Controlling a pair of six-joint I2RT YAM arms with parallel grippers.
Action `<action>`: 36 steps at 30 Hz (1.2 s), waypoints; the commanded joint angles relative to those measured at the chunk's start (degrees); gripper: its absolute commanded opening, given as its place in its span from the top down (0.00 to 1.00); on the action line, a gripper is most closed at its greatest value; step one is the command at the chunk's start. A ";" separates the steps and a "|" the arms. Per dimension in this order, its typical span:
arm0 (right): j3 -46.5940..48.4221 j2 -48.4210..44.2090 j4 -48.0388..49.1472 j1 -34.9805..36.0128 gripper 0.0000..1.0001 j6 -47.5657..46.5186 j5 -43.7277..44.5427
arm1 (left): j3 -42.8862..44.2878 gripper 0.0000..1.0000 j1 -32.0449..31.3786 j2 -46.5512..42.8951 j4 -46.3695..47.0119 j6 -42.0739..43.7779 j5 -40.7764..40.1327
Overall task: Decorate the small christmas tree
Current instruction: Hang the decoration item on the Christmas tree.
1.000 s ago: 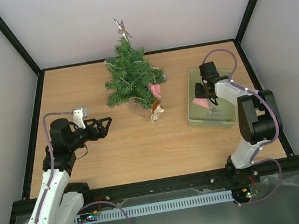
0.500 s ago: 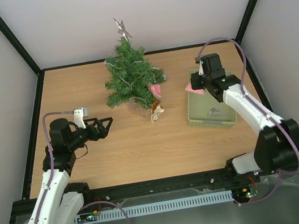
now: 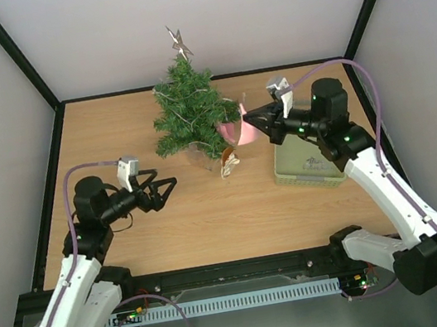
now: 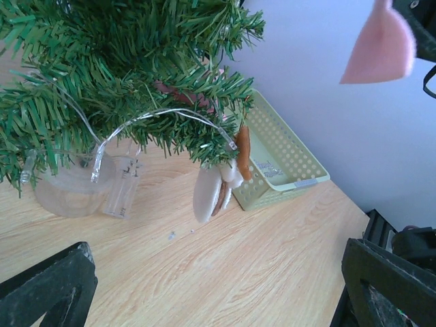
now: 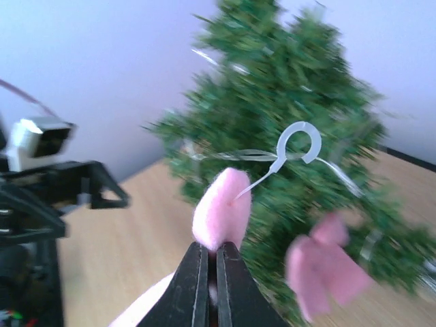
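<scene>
- Left hand (image 3: pixel 166 191): low over the near-left part of the surface (image 3: pixel 212 227), fingers spread wide and holding nothing, pointing right and far toward the tree. In its wrist view both fingers (image 4: pixel 48 293) sit at the bottom corners with bare wood between them.
- Green basket (image 3: pixel 312 169): on the right side of the surface, well apart from the left hand.
- Brown-and-white ornament (image 3: pixel 229 163): hangs from a low near-right branch, reaching down to the surface or just above it; I cannot tell which.
- Right hand (image 5: pixel 216 255): raised between basket and tree, fingers pressed together, pinching a pink ornament (image 5: pixel 221 208) by its side. A white hanging loop (image 5: pixel 300 143) stands up from the ornament, just in front of the needles.
- Second pink ornament (image 5: pixel 327 262): already on the tree's right side, blurred.
- The small christmas tree (image 3: pixel 193 109): upright at the far centre of the surface, on a pale base (image 4: pixel 65 194), with a light wire (image 4: pixel 157 116) through its branches.
- Silver star (image 3: pixel 178 43): on the treetop, tilted.
</scene>
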 commanded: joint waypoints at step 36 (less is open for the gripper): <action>11.14 28.77 29.71 2.24 0.98 42.02 -34.18 | 0.38 0.01 -0.30 -6.74 -4.79 5.44 -7.15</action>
